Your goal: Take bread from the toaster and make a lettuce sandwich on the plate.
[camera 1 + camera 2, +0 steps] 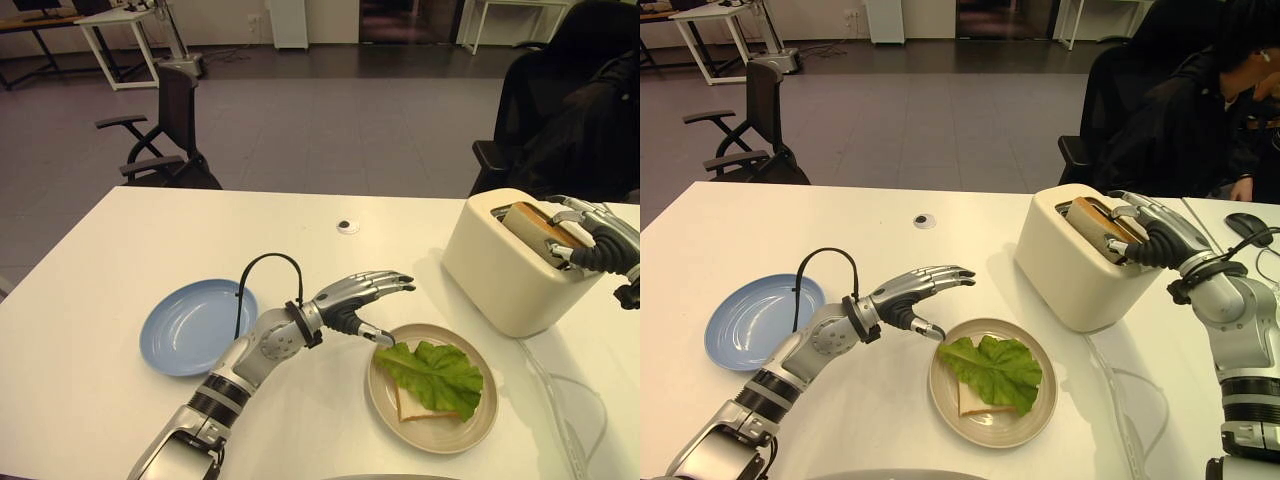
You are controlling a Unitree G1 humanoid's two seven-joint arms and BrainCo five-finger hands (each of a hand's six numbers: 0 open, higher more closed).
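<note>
Right hand (pixel 1155 238) clamps browned bread slice (pixel 1095 218), tilted in cream toaster (pixel 1065 275); left hand (pixel 925 290) released, at 10 o'clock of plate (pixel 995 436); green lettuce (pixel 995 368) covers pale slice (pixel 973 405) there; right eye view takes in mouse (pixel 1247 222) at toaster's 3 o'clock.

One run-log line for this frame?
left hand open beside tan plate | right hand shut on bread in toaster | lettuce over slice on it

Blue plate (pixel 197 326) on the white table (pixel 90 270), small round disc (pixel 348 226) farther back, black chair (pixel 165 135) beyond
</note>
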